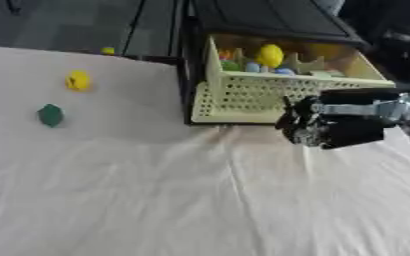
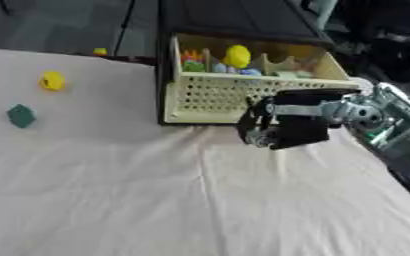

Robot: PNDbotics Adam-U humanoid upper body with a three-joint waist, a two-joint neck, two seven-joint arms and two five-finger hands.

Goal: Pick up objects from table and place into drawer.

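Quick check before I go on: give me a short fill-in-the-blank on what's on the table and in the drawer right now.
1. The drawer stands ____.
2. The green object lies on the table, nearer the robot than the ____ object.
3. The hand in view, in front of the drawer, is the robot's ____ hand.

Missing words: open; yellow; right

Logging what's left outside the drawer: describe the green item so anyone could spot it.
Start at the cream perforated drawer standing open at the table's far side, then look well left across the white cloth. Two small things lie there; the green object is the nearer, chunky and dark, below the rounder yellow object.
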